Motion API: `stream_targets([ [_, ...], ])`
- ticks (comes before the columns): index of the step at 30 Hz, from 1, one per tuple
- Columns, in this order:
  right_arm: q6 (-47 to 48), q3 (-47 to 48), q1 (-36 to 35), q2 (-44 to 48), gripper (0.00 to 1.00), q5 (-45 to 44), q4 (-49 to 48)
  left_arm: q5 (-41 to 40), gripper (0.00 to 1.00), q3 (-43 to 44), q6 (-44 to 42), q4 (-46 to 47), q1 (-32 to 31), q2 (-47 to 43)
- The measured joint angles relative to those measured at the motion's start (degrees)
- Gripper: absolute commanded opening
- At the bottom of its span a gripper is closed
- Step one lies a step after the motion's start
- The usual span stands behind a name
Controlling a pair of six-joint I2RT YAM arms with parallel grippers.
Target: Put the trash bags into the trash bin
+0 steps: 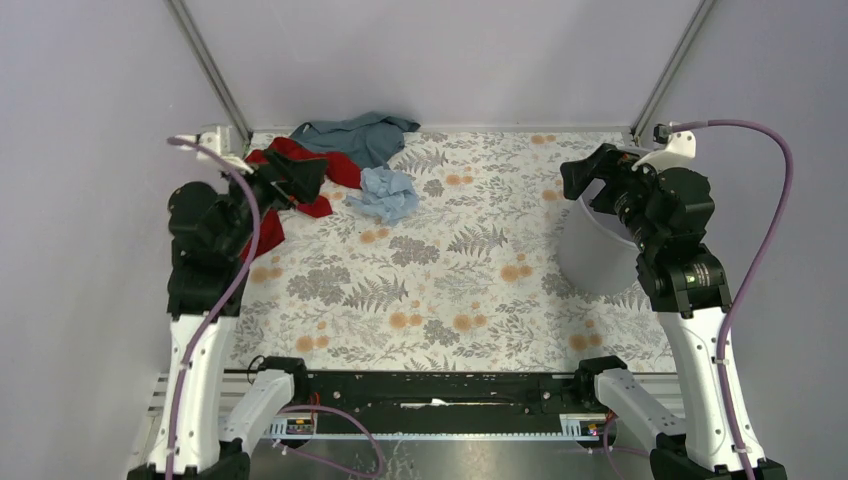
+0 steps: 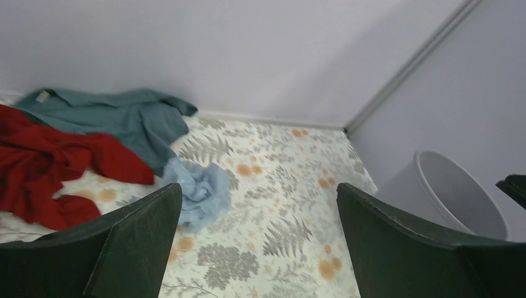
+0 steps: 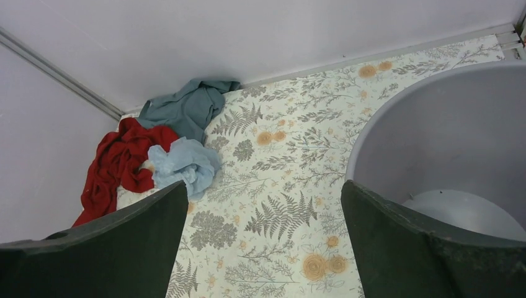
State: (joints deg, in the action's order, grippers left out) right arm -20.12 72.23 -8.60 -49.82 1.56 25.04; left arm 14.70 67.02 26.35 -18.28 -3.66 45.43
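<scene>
The pale blue trash bag [image 1: 388,193] lies crumpled on the floral table, back left of centre, touching the red cloth. It also shows in the left wrist view [image 2: 197,191] and the right wrist view [image 3: 183,165]. The light grey trash bin [image 1: 596,252] stands at the right, partly hidden under my right arm; its open mouth shows in the right wrist view [image 3: 446,149] and in the left wrist view [image 2: 456,195]. My left gripper [image 1: 295,178] is open and empty above the red cloth. My right gripper [image 1: 580,172] is open and empty above the bin's rim.
A red cloth [image 1: 300,170] lies at the back left under my left gripper. A teal-grey cloth [image 1: 358,135] lies behind it against the back wall. Grey walls close the table at the back and both sides.
</scene>
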Motion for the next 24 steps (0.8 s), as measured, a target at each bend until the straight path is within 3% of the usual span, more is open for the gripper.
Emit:
stream_targets([
  [8,1.1,-0.2,0.0,0.1,1.00,1.7,0.4,10.6,0.99,-1.0,4.0,1.6,0.0,15.6],
  [13,1.3,-3.3,0.0,2.0,1.00,5.8,-0.8,13.4,0.99,-7.7,9.0,6.5,0.0,22.6],
  [18,1.1,-4.3,0.0,1.6,1.00,10.3,-1.7,14.5,0.99,-11.6,14.4,14.2,-0.3,28.1],
  [24,-0.4,-4.9,0.0,0.4,1.00,14.8,-2.2,9.9,0.99,-9.7,13.7,17.5,-3.0,36.9],
])
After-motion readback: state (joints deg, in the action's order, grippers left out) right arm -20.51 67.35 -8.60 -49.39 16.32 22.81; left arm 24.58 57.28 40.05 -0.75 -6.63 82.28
